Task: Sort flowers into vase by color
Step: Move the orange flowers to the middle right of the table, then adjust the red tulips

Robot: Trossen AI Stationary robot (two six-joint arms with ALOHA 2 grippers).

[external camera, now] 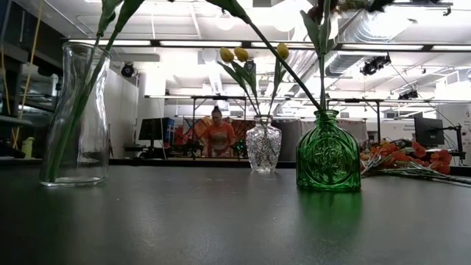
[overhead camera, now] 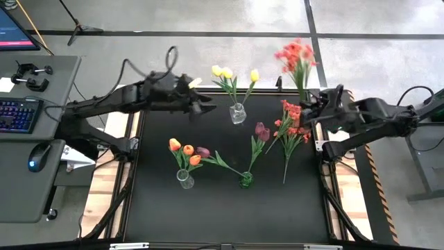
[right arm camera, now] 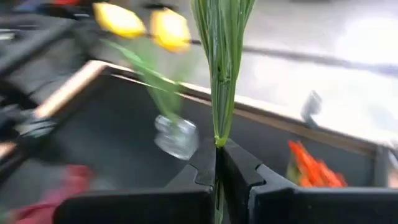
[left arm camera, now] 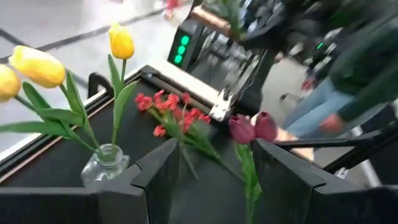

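Red-orange flower bunch (overhead camera: pixel 296 57), held by the right gripper (overhead camera: pixel 310 103): its stems run from the fingers toward the table's far edge, heads beyond that edge, long axis roughly along the table's depth. In the right wrist view the stems (right arm camera: pixel 221 68) rise straight out of the pinched fingers (right arm camera: pixel 239 165), which are closed tight on them. A second red bunch (overhead camera: pixel 291 125) lies flat on the black table (overhead camera: pixel 166 208) just beside this gripper, heads toward it, stems pointing to the near edge. Three yellow tulips (overhead camera: pixel 223 71) stand in a clear vase (overhead camera: pixel 238 113) at the far middle. The left gripper (overhead camera: pixel 205 104), fingers spread and holding nothing, hovers just left of that vase. Orange tulips (overhead camera: pixel 186 149) stand in a clear carafe (overhead camera: pixel 184 179); maroon tulips (overhead camera: pixel 262 130) lean out of a green vase (overhead camera: pixel 246 180).
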